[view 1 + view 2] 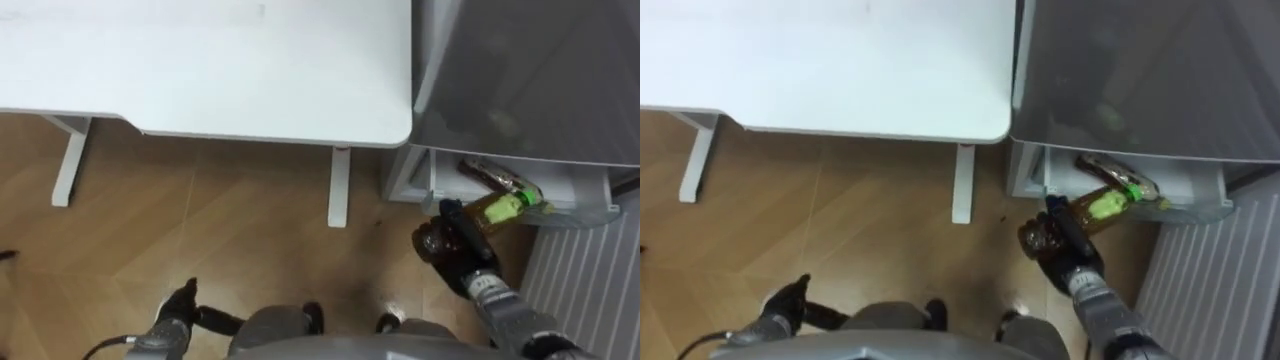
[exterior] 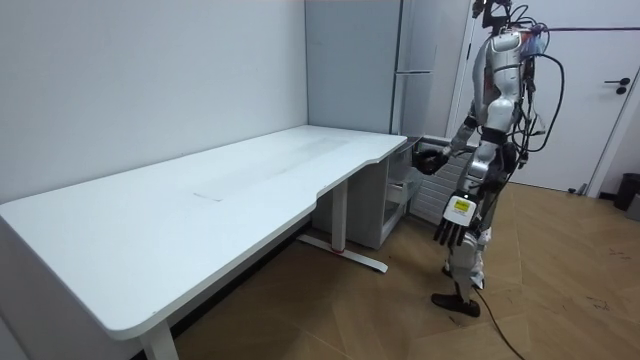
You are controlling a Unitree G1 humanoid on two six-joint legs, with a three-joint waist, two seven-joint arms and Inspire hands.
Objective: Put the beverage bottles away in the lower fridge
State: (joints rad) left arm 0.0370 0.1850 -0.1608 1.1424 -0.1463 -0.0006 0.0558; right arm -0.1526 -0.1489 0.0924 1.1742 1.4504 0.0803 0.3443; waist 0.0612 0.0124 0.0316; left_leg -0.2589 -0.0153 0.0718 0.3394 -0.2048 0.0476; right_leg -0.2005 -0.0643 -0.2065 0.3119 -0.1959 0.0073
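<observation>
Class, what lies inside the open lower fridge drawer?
A dark bottle lies in the drawer, and the right hand holds a brown bottle with a green label at its front. The fridge's grey upper part covers the drawer's rear.

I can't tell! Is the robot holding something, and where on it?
Its right hand holds a bottle round its lower part, near the base. The left hand holds nothing.

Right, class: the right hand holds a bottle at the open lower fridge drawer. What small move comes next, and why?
Probably ease the right hand forward until the bottle is over the drawer, beside the other bottle lying inside. Its neck points in, but its base seems to be outside the rim, so letting go now looks too early.
</observation>
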